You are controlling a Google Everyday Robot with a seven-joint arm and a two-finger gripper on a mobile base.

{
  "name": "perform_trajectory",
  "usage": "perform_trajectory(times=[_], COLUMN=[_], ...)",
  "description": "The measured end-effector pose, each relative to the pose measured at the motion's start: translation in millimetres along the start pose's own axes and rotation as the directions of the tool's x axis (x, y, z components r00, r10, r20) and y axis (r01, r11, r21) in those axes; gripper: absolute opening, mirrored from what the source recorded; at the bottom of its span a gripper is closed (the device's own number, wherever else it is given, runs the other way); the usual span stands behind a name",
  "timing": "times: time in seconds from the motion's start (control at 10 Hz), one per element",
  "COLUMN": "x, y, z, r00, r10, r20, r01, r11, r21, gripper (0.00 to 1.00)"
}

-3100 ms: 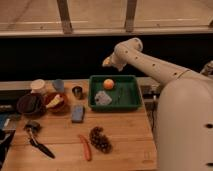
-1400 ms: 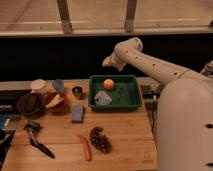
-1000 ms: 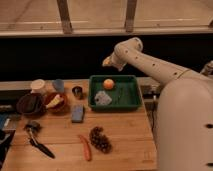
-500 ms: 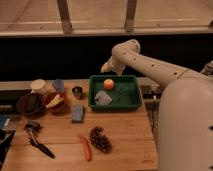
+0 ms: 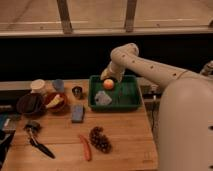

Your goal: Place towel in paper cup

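One arm, one gripper (image 5: 107,77), and right now I've got that gripper hanging over the back left corner of the green tray (image 5: 131,95), just behind and above the orange ball (image 5: 108,84). Its fingers are spread wide and I see nothing caught between them; it's so close to the ball that I honestly can't tell whether they touch. The towel (image 5: 103,98) is a pale lumpy wad lying inside the tray, just in front of the ball and toward the tray's left side, and nothing is gripping it. The paper cup (image 5: 38,86) stands upright way over at the far left of the wooden table (image 5: 125,130), well apart from the tray, with a smaller blue-grey cup (image 5: 58,85) beside it and a little dark metal cup (image 5: 77,91) between those and the tray. In front of the paper cup there's a dark bowl (image 5: 30,104) and a red bowl (image 5: 55,101) with something yellow in it. A flat blue-grey sponge (image 5: 77,113) lies just off the tray's front left corner. Nearer to me I can see a dark bumpy cluster (image 5: 100,139), a long red-orange thing (image 5: 85,147) beside it, and a black-handled tool (image 5: 37,142) at the left.
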State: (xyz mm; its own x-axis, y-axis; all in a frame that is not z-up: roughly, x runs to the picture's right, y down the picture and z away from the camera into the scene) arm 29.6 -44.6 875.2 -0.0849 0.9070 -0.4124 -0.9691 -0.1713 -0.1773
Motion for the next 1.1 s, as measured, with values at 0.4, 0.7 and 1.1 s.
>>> perform_trajectory(times=[0.4,0.7,1.1], x=[36,54,66], y=[7,11,16], z=[28,40,61], r00=[0.994,0.987,0.977], r10=[0.011,0.027,0.037], r20=[-0.110,-0.162,-0.209], r01=[-0.012,-0.030,-0.045], r11=[1.000,0.999,0.999], r21=[-0.006,-0.017,-0.030], gripper=[0.62,0.62,0.62])
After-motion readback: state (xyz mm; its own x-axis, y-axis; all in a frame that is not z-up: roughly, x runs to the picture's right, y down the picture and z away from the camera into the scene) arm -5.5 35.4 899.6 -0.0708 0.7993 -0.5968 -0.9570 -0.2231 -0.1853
